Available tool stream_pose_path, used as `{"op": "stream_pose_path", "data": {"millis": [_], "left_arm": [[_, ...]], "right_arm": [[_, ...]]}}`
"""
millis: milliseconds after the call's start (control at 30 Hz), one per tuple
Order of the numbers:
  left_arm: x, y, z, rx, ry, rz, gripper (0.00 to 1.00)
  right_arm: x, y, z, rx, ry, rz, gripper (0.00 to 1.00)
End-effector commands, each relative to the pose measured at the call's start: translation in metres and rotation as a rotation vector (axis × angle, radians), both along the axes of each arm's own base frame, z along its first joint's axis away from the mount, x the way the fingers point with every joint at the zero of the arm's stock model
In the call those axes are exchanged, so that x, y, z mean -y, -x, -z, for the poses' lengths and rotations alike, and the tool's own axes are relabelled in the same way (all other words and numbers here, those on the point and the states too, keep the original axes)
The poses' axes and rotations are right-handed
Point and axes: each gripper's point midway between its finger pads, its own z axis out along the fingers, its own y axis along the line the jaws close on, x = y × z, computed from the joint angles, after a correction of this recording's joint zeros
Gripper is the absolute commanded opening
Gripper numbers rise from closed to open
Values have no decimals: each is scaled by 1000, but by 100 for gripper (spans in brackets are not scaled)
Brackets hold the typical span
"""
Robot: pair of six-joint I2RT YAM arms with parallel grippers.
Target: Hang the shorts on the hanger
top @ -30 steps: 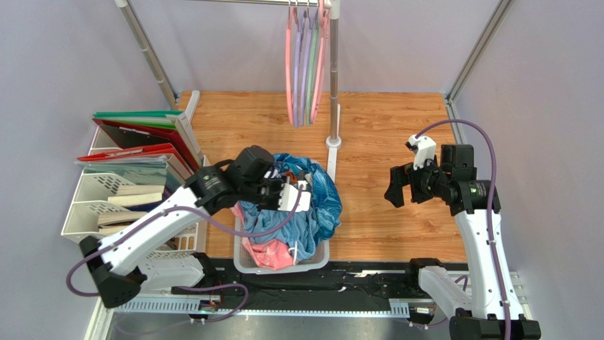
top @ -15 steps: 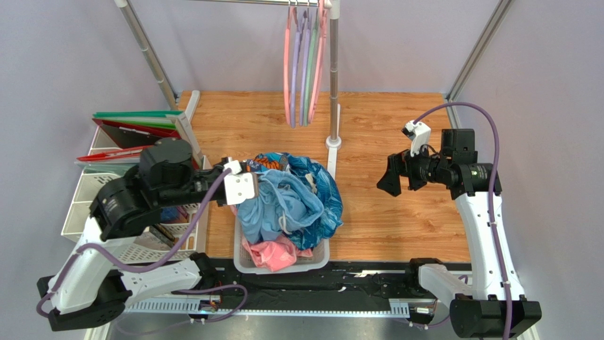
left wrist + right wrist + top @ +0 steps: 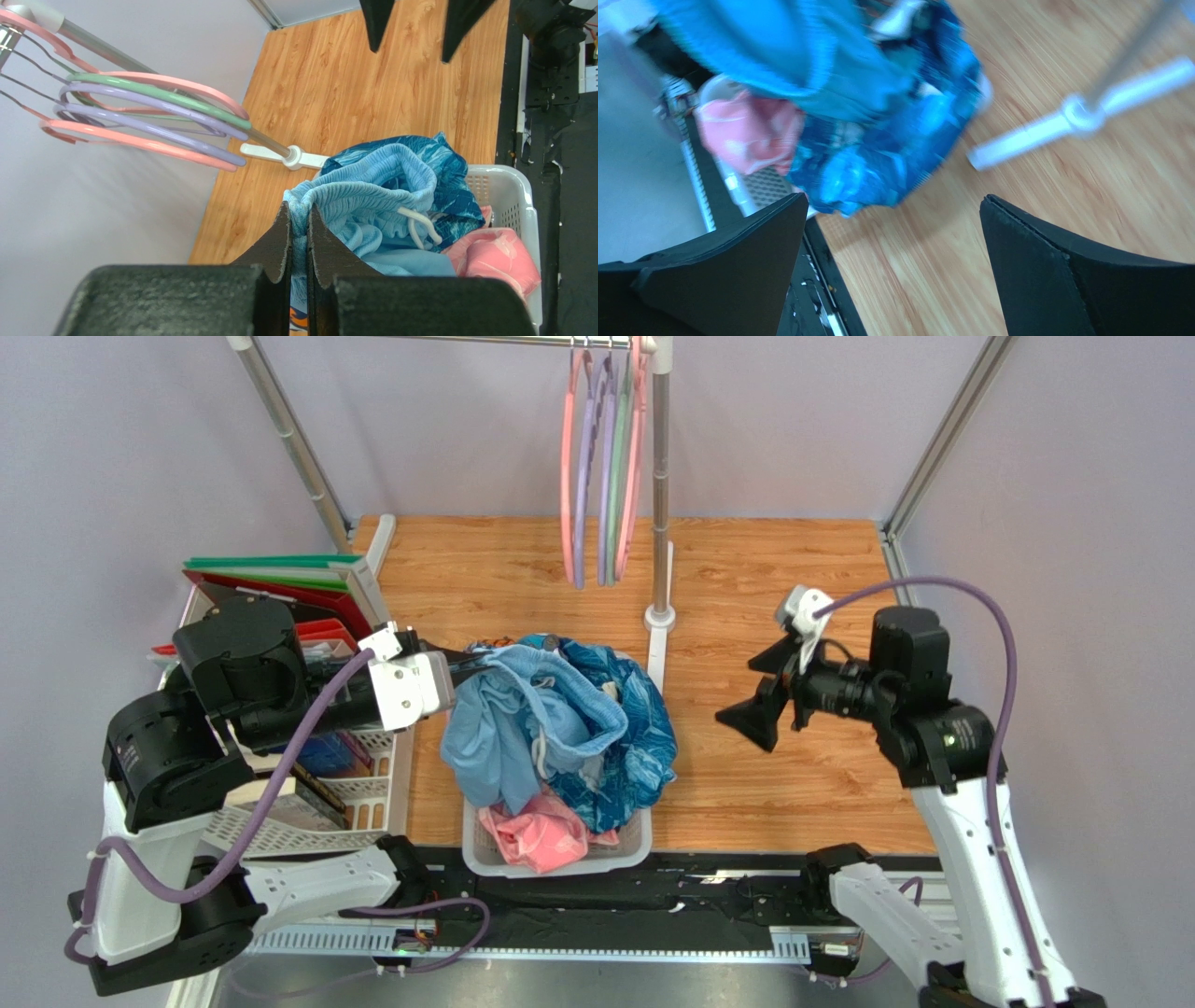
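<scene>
Here, shorts hang over wooden table between lilac walls

from where i stand, both arms have white shells on the long links and round black joint housings. the left arm, left of the basket, trails a lilac cable from its black base to the wrist, which ends in a boxy white block. the right arm, right of the basket, has a matching cable curving over a black motor drum to a small white camera mount. the left gripper has flat matte black fingers with notched edges; the right gripper has broad black pointed blades.
</scene>
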Motion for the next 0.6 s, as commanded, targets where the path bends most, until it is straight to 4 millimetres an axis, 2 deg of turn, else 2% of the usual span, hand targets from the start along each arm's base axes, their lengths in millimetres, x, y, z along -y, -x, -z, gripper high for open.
{"op": "stream_pose_path", "data": {"millis": [0,33,67,100,133,167,233,300,333,400,433,500,533,567], "left_arm": [[2,-4,-27,41,82,-20,0],[1,-4,-32,50,93,-25,0],[0,-4,-33,53,92,-26,0],[0,-4,-34,56,93,-27,0],[-1,-4,-36,62,95,-28,0],[-2,-4,-36,64,95,-29,0],[-3,-2,-36,65,97,-28,0],[-6,0,-35,63,99,-30,0],[-6,1,-35,65,101,-28,0],[-8,1,-33,64,99,-31,0],[-9,1,-33,62,103,-37,0],[-11,1,-31,64,103,-44,0],[-13,0,-31,61,106,-56,0],[-14,0,-32,60,109,-64,0]], "right_arm": [[-48,-2,2,169,-9,-113,100],[-55,-4,6,184,8,-112,100],[-75,5,11,191,8,-178,100],[-83,7,13,198,11,-194,100],[-91,0,13,231,10,-164,100],[-103,2,22,222,24,-183,99],[-114,-8,21,233,9,-154,99],[-122,-19,30,204,31,-132,98],[-126,-23,27,206,26,-122,97],[-134,-26,33,180,29,-131,95],[-138,-28,30,184,13,-135,93],[-146,-29,33,155,3,-139,78],[-148,-30,28,151,0,-139,69],[-149,-30,28,138,4,-137,49]]}}
